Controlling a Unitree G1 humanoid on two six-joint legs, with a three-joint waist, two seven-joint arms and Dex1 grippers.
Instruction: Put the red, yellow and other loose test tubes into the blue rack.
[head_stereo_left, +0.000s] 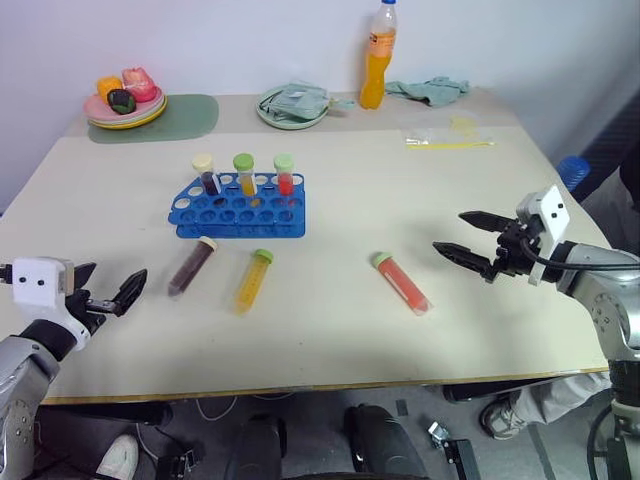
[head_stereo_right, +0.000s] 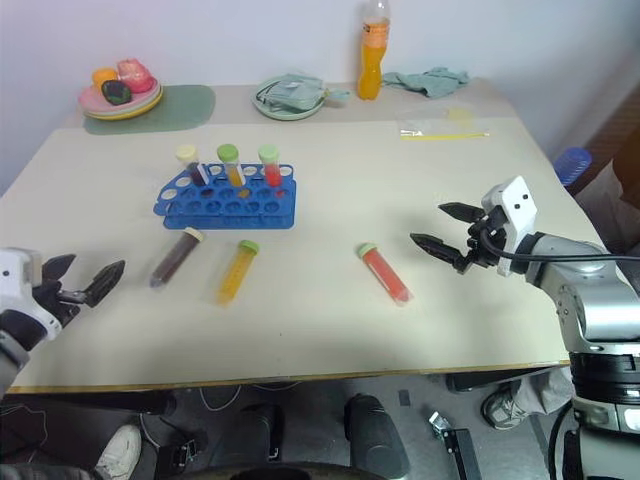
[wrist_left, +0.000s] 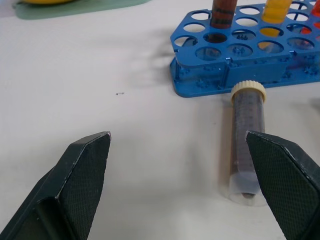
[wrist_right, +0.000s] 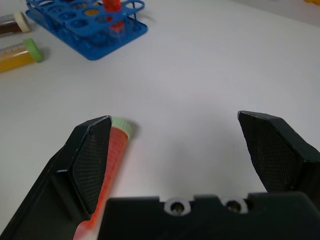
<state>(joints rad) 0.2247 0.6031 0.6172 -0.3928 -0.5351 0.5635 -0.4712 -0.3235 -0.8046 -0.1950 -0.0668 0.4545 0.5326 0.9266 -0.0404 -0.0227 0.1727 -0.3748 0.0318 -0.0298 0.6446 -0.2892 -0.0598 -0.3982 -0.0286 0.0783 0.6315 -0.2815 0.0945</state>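
Nearest the camera, at about 8 o'clock over the left part of the table, the left gripper (head_stereo_left: 108, 290) hovers with its fingers spread wide and nothing between them, aimed toward the dark tube (head_stereo_left: 191, 265); that reads as a reach not yet begun. This tube, the yellow tube (head_stereo_left: 253, 280) and the red tube (head_stereo_left: 401, 283) all lie flat on the tabletop in a loose row, the first two just in front of the blue rack (head_stereo_left: 238, 208), the red one well apart toward 4 o'clock of it. Three capped tubes already stand upright in the rack's second row from the back, so I judge roughly half the job is left. Lying on their sides, the loose tubes will likely roll if nudged, and each must be tipped upright before it drops into a hole. Over at 3 o'clock, the right gripper (head_stereo_left: 468, 238) hangs released and empty, jaws apart, pointing at the red tube's capped end, probably its intended pick.
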